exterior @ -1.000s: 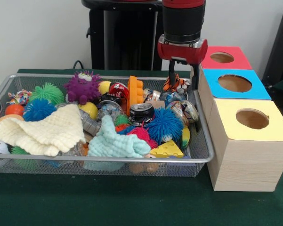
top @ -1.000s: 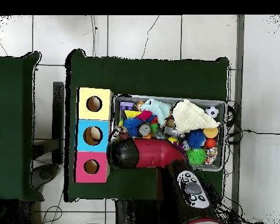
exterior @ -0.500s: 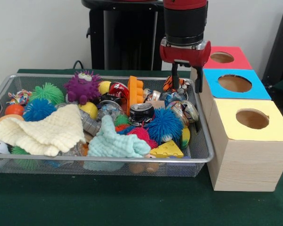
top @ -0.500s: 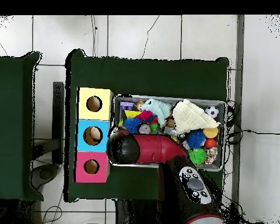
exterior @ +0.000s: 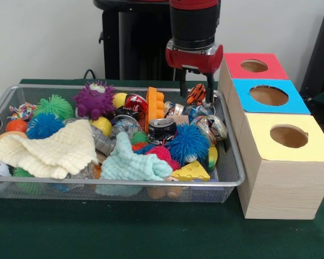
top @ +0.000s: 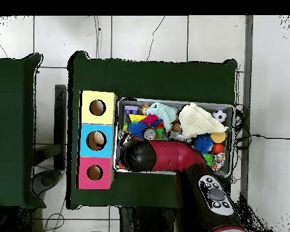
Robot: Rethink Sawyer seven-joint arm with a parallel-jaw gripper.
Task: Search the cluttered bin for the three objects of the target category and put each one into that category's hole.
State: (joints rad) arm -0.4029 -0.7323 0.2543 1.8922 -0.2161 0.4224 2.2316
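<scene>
Gripper (exterior: 195, 89): fingers parted, nothing held, hung over the far corner of the cluttered bin (exterior: 233, 181) nearest the red-topped box (exterior: 234, 67); orange striped toy (exterior: 196, 95) is seen between the fingers, just below

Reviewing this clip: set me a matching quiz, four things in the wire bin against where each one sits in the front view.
Things:
1. purple fuzzy monster
2. yellow cheese wedge
3. cream knitted cloth
4. orange striped toy

Places:
A. near rim of the cluttered bin, toward the boxes
B. far side, between the green spiky ball and the orange block
C. directly under the gripper
D. draped across the end farthest from the boxes

Pairs: 1-B, 2-A, 3-D, 4-C
</scene>
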